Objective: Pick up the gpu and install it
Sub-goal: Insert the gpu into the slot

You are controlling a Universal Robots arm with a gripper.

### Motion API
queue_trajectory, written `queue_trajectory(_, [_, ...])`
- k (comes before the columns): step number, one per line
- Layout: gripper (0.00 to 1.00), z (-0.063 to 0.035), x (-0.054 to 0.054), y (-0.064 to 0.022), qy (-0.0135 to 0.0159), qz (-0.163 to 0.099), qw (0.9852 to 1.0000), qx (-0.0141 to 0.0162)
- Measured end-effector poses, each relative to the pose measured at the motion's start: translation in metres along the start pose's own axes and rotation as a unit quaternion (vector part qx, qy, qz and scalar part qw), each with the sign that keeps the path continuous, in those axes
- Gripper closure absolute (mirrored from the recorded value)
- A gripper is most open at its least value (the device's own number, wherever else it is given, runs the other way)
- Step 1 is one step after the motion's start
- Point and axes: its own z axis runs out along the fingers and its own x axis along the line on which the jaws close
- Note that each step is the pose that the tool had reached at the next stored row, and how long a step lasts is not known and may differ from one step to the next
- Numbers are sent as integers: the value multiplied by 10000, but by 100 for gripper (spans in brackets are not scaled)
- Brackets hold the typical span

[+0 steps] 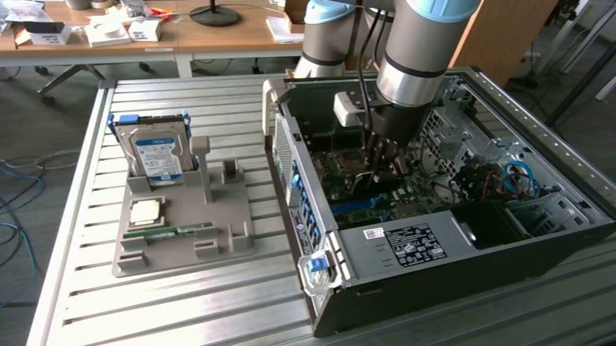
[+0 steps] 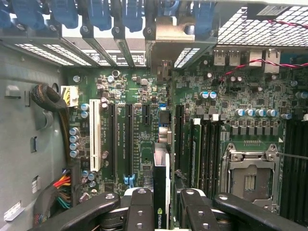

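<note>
Exterior view, arm: one, reaching down into the open computer case (image 1: 462, 238).
Exterior view, gripper (image 1: 382, 160): one, low inside the case, just above the green board (image 1: 385, 196).
Exterior view, grey holder (image 1: 183, 241): one, outside the case, well apart from the gripper, on the exterior view's left.
Exterior view, things on the holder: one hard drive (image 1: 157, 155) standing up, one square chip (image 1: 146, 210), one thin memory stick (image 1: 172, 231).
Wrist view, gripper (image 2: 166, 195): closed tight on the gpu (image 2: 161, 173).
Wrist view, fingers (image 2: 139, 207): two, black, one on each side of the card.
Wrist view, gpu: one, standing on its thin edge, right between the fingers, sticking out past the tips toward the board.
Wrist view, long way of the gpu: lined up the same way as the slots on the board.
Wrist view, slots: two long black slots (image 2: 111, 139) and one white slot (image 2: 95, 139), off to one side of the gripper, not under the card.
Wrist view, spot right under the card: hidden by the card itself.
Wrist view, touching the board or not: cannot tell.
Wrist view, how far along: picked up and over the board, but likely not pushed into a slot yet.
</note>
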Motion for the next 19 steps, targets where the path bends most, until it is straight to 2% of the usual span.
queue_trajectory(3, [74, 11, 1, 1, 23, 4, 10000, -1])
queue_trajectory(9, [74, 20, 1, 13, 24, 5, 10000, 1])
queue_trajectory(12, [74, 25, 2, 14, 46, 25, 10000, 1])
queue_trajectory(19, [74, 35, 2, 15, 70, 81, 9999, 2])
